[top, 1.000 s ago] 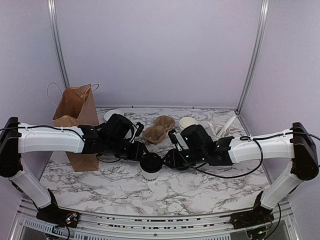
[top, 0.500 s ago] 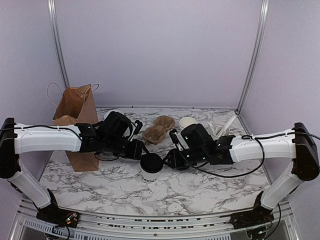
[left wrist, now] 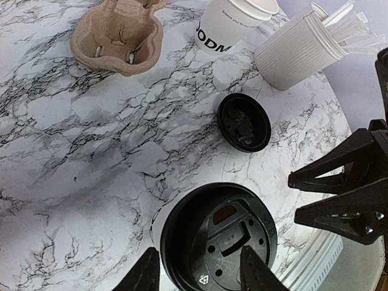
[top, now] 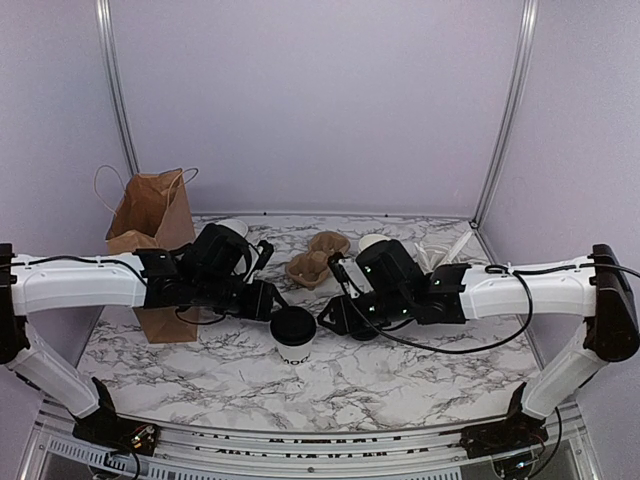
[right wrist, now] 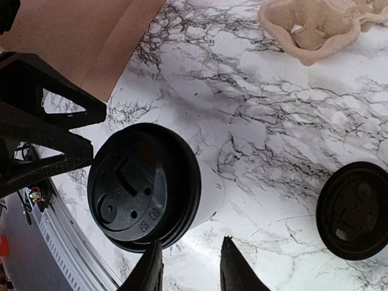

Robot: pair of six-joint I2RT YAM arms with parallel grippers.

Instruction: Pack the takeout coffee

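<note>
Left tool (left wrist: 199, 271) just beside lidded cup (left wrist: 218, 237)

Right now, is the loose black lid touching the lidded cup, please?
Apart. The left wrist view shows bare marble between the loose black lid and the lidded cup.

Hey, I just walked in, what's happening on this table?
Two robot arms are working on a white coffee cup with its black lid on, standing mid-table. The left gripper is just beside it, part open and not gripping it. The right gripper hangs open just beside it. The brown paper bag stands at the left, the cup not yet inside.
</note>
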